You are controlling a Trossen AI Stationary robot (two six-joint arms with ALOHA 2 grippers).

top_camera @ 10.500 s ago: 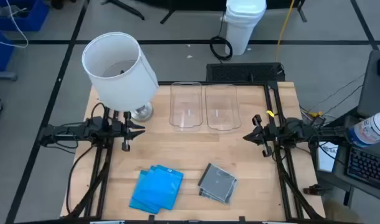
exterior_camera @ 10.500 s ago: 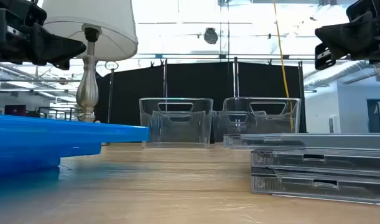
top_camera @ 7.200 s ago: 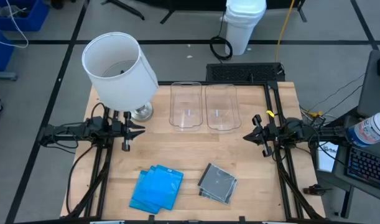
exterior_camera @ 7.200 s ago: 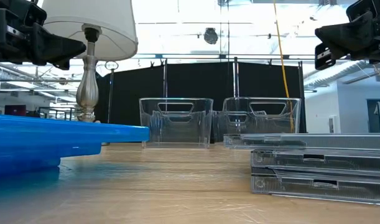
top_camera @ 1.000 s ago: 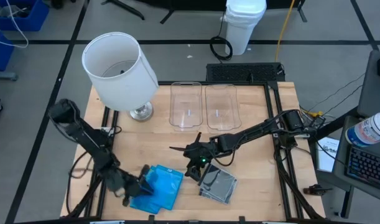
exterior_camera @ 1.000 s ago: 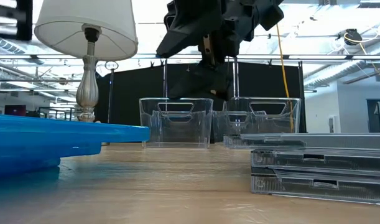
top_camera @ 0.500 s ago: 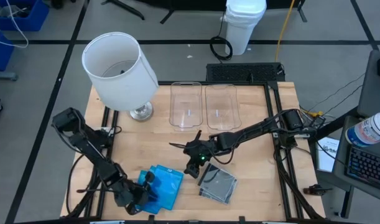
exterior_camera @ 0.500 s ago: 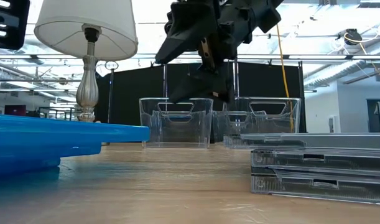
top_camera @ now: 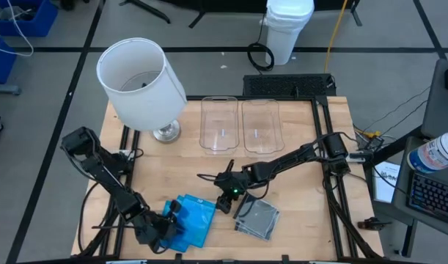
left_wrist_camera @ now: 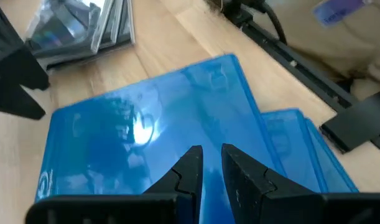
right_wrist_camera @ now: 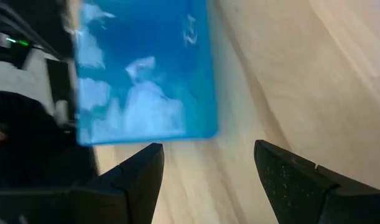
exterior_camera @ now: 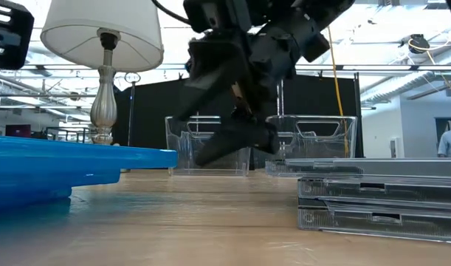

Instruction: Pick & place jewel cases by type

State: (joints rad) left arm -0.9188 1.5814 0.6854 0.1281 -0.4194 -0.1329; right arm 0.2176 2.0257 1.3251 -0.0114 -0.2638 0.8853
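Disc logo on blue jewel case [left_wrist_camera: 152, 130]

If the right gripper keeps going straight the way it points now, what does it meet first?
Probably the top blue case. The right gripper, fingers wide open, faces the near edge of the blue stack across bare table. Depth is unclear, so it may touch the wood first.

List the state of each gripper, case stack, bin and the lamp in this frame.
left gripper: nearly shut, over the blue jewel cases
right gripper: open, holding nothing
blue jewel cases: stacked flat on the table
clear jewel cases: stacked flat
clear bins: upright, empty
lamp: upright
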